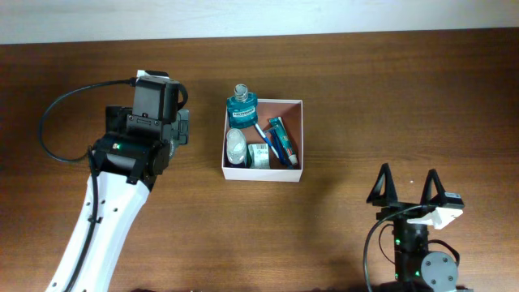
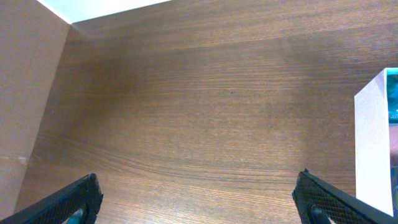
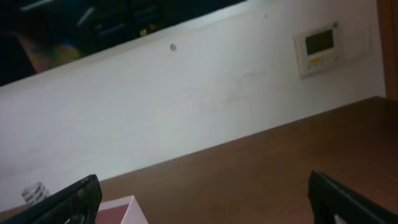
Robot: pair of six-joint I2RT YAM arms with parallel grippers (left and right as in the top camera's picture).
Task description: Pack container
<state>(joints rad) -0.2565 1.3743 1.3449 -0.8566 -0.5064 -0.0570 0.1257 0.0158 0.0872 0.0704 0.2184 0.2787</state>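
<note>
The container (image 1: 261,173) sits mid-way across the table (image 1: 389,89), a mouthwash bottle (image 1: 242,106) already inside. Its thin walls look light and flimsy; a wall near a corner seems the safest hold. The left gripper (image 2: 198,186) and the right gripper (image 1: 405,191) both stand wide apart, empty.

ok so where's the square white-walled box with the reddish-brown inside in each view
overhead: the square white-walled container sits at the centre of the picture.
left wrist: one white wall shows at the right edge.
right wrist: just a corner shows at the bottom left.
shared landmark: the brown wooden table under it.
</note>
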